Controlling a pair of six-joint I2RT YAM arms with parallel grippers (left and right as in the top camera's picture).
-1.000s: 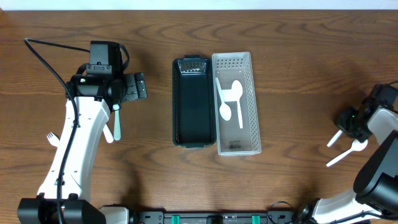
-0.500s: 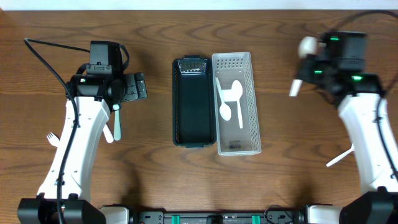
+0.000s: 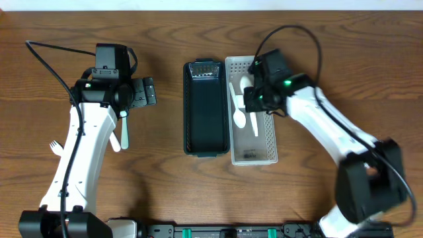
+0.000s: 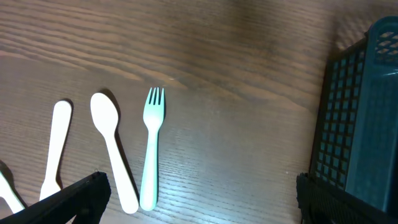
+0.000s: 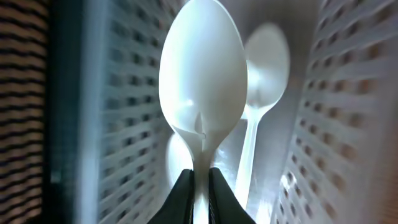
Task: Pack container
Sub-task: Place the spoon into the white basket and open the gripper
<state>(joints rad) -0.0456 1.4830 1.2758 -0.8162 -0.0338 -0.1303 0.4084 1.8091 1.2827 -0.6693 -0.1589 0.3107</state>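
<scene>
A white perforated container (image 3: 268,132) stands beside a dark teal container (image 3: 205,112) at the table's middle. White spoons (image 3: 239,109) lie in the white one. My right gripper (image 3: 254,98) is shut on a white spoon (image 5: 203,93) and holds it over the white container (image 5: 348,124), above two spoons lying there (image 5: 264,56). My left gripper (image 3: 135,92) hangs open at the left, above the table. In the left wrist view a pale green fork (image 4: 151,146), a white spoon (image 4: 114,149) and another white handle (image 4: 55,149) lie on the wood, with the teal container (image 4: 357,118) at the right.
More white cutlery lies by the left arm: a spoon (image 3: 125,129) and a fork (image 3: 54,147) peeking out beside the arm. Cables loop along both arms.
My right arm has swung from the far right of the table to above the white container, carrying the white spoon. The left arm has not moved.
</scene>
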